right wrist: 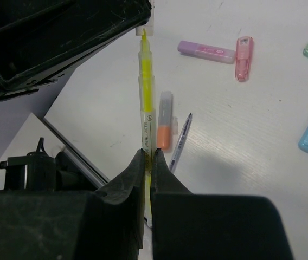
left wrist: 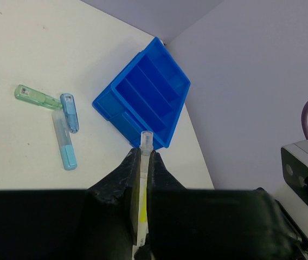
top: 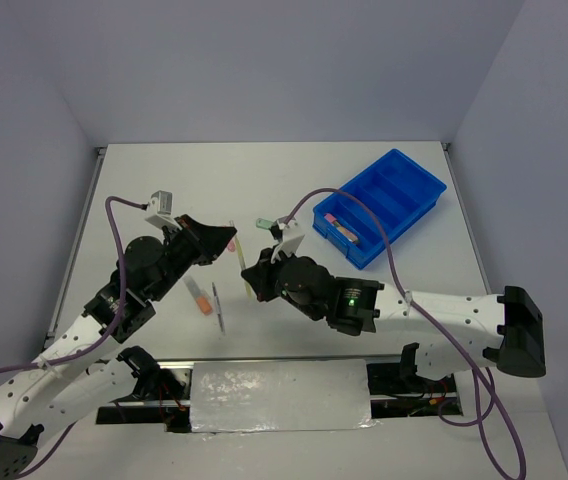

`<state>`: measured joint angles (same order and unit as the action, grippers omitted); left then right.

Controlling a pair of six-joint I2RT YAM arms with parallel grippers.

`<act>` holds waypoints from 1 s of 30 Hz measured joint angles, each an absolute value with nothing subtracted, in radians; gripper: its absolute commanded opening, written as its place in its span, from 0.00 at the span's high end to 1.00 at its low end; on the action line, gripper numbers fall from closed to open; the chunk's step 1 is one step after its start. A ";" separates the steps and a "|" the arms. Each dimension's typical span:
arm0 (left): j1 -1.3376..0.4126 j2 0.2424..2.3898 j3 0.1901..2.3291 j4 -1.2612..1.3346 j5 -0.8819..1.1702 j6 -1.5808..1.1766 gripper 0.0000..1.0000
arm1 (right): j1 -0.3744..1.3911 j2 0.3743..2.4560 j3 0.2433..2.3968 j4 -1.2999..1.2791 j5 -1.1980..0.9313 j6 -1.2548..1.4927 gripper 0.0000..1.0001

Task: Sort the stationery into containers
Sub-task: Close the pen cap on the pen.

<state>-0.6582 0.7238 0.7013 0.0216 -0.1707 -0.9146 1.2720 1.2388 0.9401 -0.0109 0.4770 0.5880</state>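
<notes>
Top external view: both arms reach toward the middle of the white tabletop, and a slim yellow highlighter spans the short gap between their tips, lifted off the surface. The left jaws come in from the left and the right jaws from the lower right, each clamped on one end of that same highlighter.

Left wrist view: the left jaws are pressed together on the highlighter, whose pale capped end pokes out past the tips toward the blue tray. The tray sits at an angle near the far corner of the tabletop, its long parallel compartments visible. At the left of this frame a green highlighter and two light blue markers lie close together on the tabletop.

Right wrist view: the right jaws pinch the highlighter's printed barrel, and its yellow tip runs up the frame to the black left jaws at the upper left. Below it on the tabletop an orange marker and a thin grey pen lie side by side. A lilac highlighter and a pink one rest at the upper right.

From above, the tray stands at the upper right, well apart from the held highlighter. A pink piece and an orange piece lie at its lower-left end.
</notes>
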 measured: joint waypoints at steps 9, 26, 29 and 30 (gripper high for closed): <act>-0.658 0.724 0.701 0.031 -0.166 -0.915 1.00 | 1.265 1.252 0.966 -0.025 0.477 0.586 1.00; -0.656 0.722 0.684 0.124 -0.124 -0.863 0.87 | 1.216 1.256 1.056 -0.081 0.447 0.556 1.00; -0.654 0.725 0.685 0.139 -0.105 -0.841 0.67 | 1.212 1.256 1.054 -0.064 0.432 0.514 1.00; -0.651 0.727 0.687 0.135 -0.093 -0.833 0.66 | 1.210 1.256 1.053 -0.052 0.430 0.497 1.00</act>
<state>-0.6514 0.7269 0.6872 0.1349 -0.0929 -0.8326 1.2102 1.2564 1.0531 -0.0517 0.4301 0.4973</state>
